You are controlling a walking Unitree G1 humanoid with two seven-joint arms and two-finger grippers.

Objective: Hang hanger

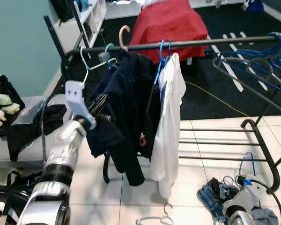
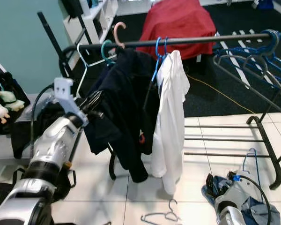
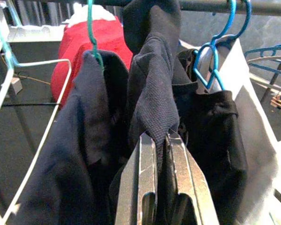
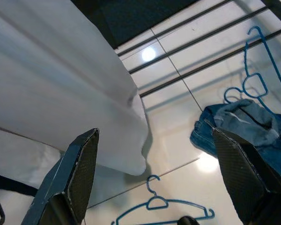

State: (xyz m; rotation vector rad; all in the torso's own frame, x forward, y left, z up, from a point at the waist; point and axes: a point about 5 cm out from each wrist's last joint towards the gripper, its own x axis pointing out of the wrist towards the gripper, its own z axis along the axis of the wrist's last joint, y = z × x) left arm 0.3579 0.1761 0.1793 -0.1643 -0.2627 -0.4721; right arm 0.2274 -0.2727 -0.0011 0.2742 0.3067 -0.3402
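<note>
A black rail (image 1: 201, 43) carries a dark navy garment (image 1: 126, 112) under a pink hanger hook (image 1: 124, 35) and a teal hanger (image 1: 107, 51). Beside it a white shirt (image 1: 168, 126) hangs on blue hangers (image 1: 163, 56). My left gripper (image 1: 100, 105) is raised at the garment's left side and is shut on a fold of the navy fabric (image 3: 154, 108). Low at the right, my right gripper (image 4: 164, 173) is open with nothing in it, well above the tiles. A blue hanger (image 4: 159, 206) lies on the floor below it.
A white wire hanger (image 1: 86, 65) hangs at the rail's left end and several blue hangers (image 1: 267, 51) at its right end. Denim clothes (image 1: 213, 197) and another blue hanger (image 1: 247, 164) lie by the rack's base bars (image 1: 215, 143). A red-covered object (image 1: 171, 23) stands behind the rack.
</note>
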